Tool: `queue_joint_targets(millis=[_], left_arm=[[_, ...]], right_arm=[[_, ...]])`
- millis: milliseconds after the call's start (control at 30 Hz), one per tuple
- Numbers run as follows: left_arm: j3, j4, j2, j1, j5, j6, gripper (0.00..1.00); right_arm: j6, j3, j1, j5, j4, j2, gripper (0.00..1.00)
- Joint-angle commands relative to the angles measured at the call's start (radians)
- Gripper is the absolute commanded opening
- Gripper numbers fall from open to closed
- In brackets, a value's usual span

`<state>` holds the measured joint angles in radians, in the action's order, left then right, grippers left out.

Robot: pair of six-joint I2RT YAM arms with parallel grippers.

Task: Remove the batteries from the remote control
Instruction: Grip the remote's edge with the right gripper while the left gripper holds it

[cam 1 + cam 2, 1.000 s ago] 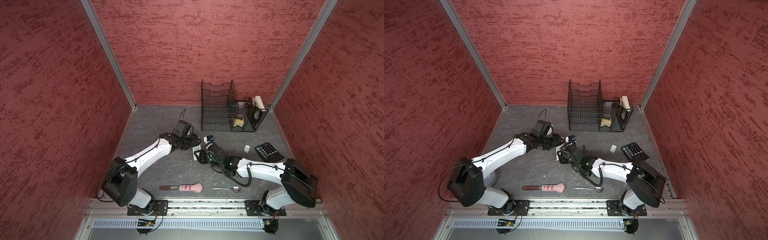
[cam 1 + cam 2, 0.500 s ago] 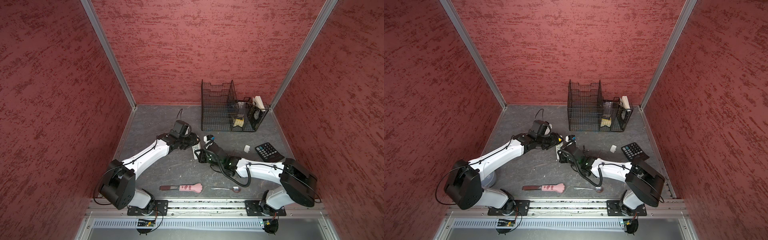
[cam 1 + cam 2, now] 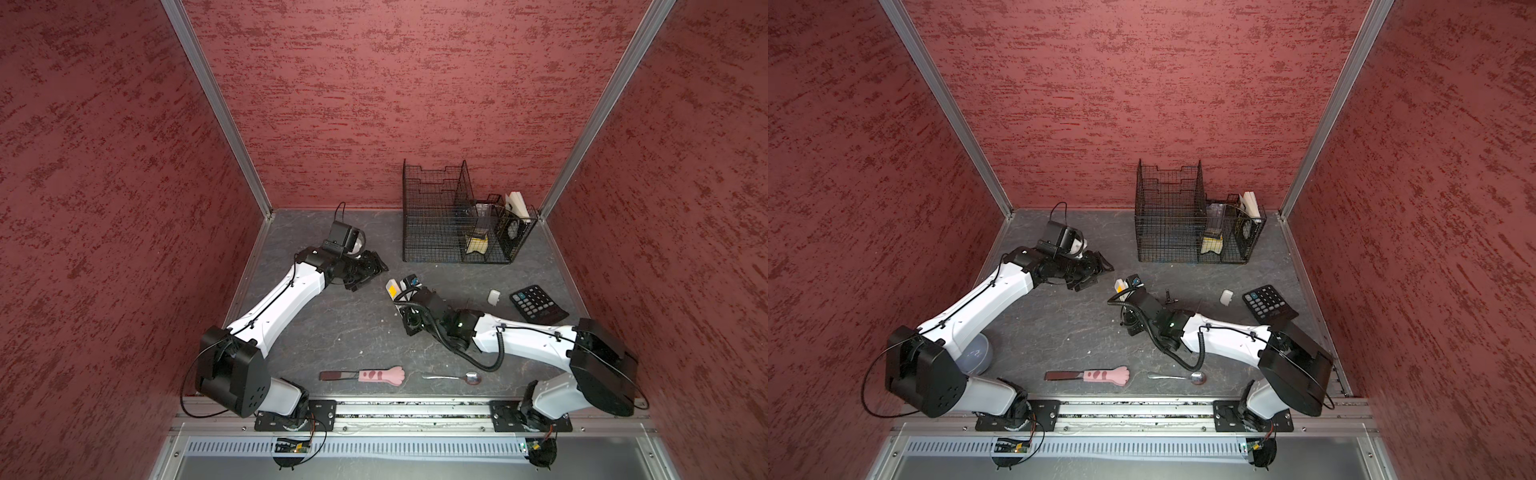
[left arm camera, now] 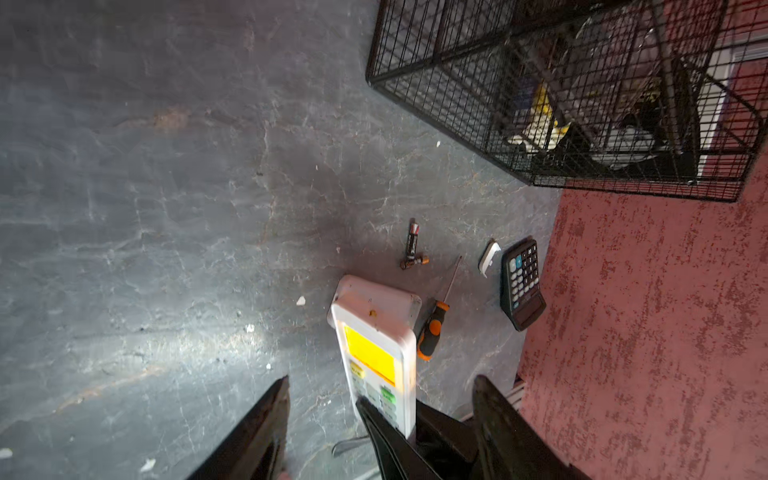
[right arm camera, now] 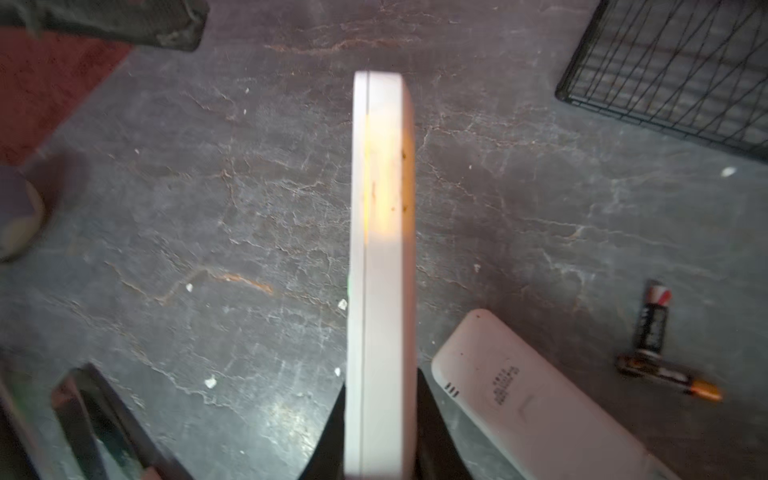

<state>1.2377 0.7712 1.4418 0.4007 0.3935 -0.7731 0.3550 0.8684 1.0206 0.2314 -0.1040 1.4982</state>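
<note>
Batteries: two dark cylinders with copper-coloured ends lie touching at an angle on the grey stone-patterned table, in front of the black wire basket. The right gripper clamps the white rectangular remote control, with its yellow screen, edgewise beside them. The left gripper, front-left of the basket, stands wide and empty.

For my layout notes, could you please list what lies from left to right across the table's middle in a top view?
Left claw → remote → white cover → calculator.
</note>
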Motion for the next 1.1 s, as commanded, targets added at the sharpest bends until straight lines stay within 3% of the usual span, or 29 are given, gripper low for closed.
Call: queue_joint_targets(millis=[0,300,600,800,1067], left_arm=[[0.013,0.12,0.024,-0.017,0.084,-0.044,0.69],[0.048,0.203,0.067,-0.019,0.141,-0.099,0.65],[0.004,0.229,0.092,-0.029,0.158,-0.077,0.49],[-0.011,0.212,0.108,-0.046,0.174,-0.069,0.32],[0.013,0.229,0.135,-0.048,0.175,-0.036,0.24]], right_arm=[[-0.163,0.058,0.051,0.128,-0.052,0.009,0.0],[-0.297,0.116,0.143,0.293,-0.036,0.064,0.0],[-0.342,0.16,0.168,0.366,-0.013,0.105,0.0],[-0.344,0.178,0.177,0.375,-0.002,0.11,0.0],[-0.342,0.196,0.183,0.394,0.0,0.121,0.0]])
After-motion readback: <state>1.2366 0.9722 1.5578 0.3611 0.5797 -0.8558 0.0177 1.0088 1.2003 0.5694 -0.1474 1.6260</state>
